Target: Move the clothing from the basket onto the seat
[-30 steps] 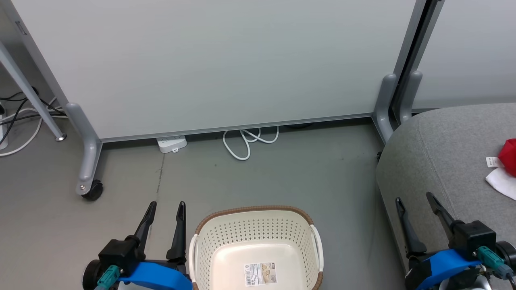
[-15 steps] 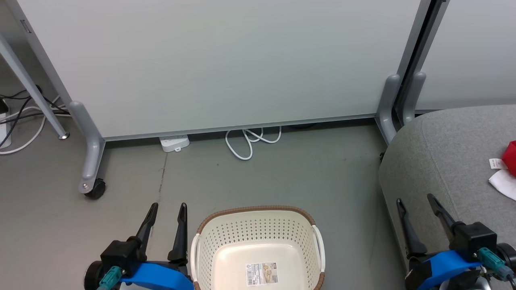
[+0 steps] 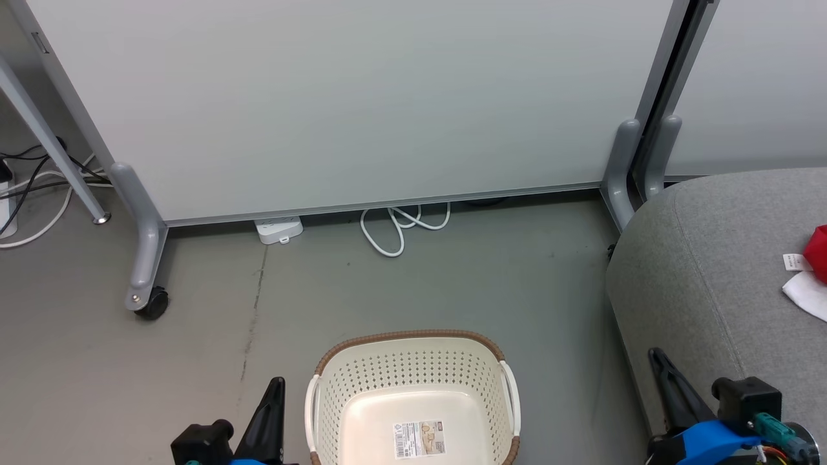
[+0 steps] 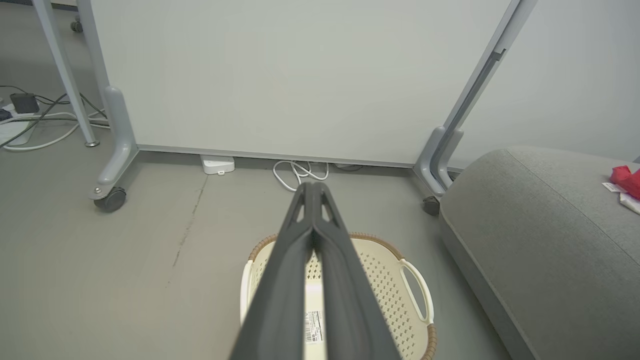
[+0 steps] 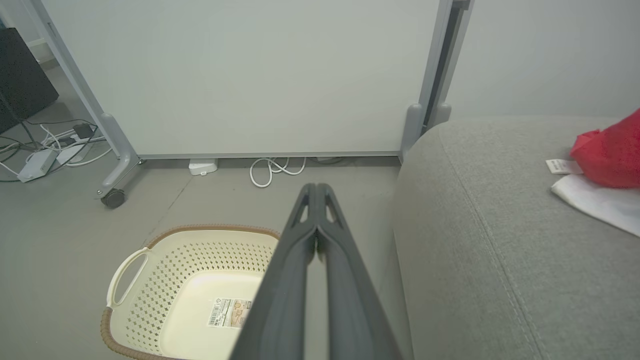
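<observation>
The cream basket point(image 3: 413, 337) stands on the floor at the bottom centre, holding nothing but a paper label point(image 3: 418, 439). The grey seat point(image 3: 704, 258) is to its right. Red clothing point(image 3: 819, 248) lies on the seat at the right edge, with a white part point(image 3: 804, 294) beneath it; number and stripes are out of view. My left gripper point(image 3: 278, 382) is low, just left of the basket, its fingers point(image 4: 305, 235) shut on nothing. My right gripper point(image 3: 656, 354) is at the seat's front edge, fingers point(image 5: 325, 235) shut and empty, left of the clothing point(image 5: 607, 155).
A pale partition panel point(image 3: 362, 97) stands behind on grey legs, with a caster point(image 3: 152, 302) at the left. A white power strip point(image 3: 279, 229) and a looped white cable point(image 3: 394, 232) lie at its base. More cables point(image 3: 26, 187) lie far left.
Both grippers have gone from open to shut and have drawn back toward the bottom edge of the head view. Basket, seat and clothing have stayed put.
</observation>
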Controlling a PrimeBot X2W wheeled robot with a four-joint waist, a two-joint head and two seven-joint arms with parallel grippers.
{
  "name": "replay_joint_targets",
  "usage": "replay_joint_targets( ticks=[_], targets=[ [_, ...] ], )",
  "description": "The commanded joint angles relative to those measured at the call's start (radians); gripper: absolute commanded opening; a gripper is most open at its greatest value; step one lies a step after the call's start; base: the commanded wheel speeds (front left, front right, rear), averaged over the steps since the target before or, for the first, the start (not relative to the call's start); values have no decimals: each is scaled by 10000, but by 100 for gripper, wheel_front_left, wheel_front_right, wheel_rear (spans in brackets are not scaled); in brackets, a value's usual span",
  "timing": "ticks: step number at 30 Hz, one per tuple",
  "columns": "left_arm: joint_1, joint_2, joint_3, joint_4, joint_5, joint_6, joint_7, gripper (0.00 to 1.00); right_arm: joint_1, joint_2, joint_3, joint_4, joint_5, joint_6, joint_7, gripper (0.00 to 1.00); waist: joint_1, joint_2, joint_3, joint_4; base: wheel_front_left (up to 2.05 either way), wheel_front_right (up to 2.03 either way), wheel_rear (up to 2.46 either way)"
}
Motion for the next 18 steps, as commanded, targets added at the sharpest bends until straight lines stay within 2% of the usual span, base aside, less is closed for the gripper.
replay_joint_targets(
  ticks=[1,18],
  targets=[
    [-173,36,103,-188,-391,3,64,0,-113,-26,-62,-132,457,0,53,0,0,-1,0,-5,0,0,0],
    [-468,80,613,-457,-3309,-4,771,0,-366,30,-194,-125,3799,0,477,0,0,-1,0,-70,0,0,0]
  ],
)
